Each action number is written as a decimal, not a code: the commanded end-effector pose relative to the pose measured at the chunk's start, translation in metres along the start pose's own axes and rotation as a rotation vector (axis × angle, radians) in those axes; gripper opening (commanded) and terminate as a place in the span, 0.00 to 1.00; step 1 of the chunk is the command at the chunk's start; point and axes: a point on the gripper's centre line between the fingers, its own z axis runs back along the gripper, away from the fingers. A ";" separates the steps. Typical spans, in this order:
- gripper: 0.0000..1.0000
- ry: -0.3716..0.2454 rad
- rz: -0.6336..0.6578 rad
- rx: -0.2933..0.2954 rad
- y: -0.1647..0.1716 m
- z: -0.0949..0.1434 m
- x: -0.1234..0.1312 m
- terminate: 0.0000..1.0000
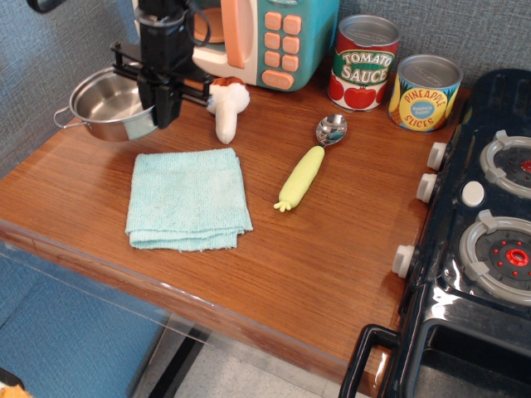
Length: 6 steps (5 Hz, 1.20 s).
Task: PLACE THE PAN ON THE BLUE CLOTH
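The pan (108,104) is a small shiny steel pot with a wire loop handle. It hangs tilted above the table at the back left, off the wood. My black gripper (162,114) is shut on the pan's right rim and holds it up. The blue cloth (187,198), a light aqua folded towel, lies flat on the wooden table (332,249) in front of the pan and the gripper, a short way below them in the picture. Nothing lies on the cloth.
A white toy mushroom (228,108) stands right of the gripper. A toy microwave (257,37) is behind it. A spoon with a yellow handle (311,166) lies mid-table. Two tin cans (363,62) (425,91) stand at the back right, and a black toy stove (489,240) lies at the right.
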 end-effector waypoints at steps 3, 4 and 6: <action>0.00 0.028 -0.117 -0.081 -0.093 0.006 -0.035 0.00; 0.00 0.042 -0.111 -0.081 -0.097 0.002 -0.038 0.00; 1.00 0.047 -0.041 -0.106 -0.091 0.005 -0.043 0.00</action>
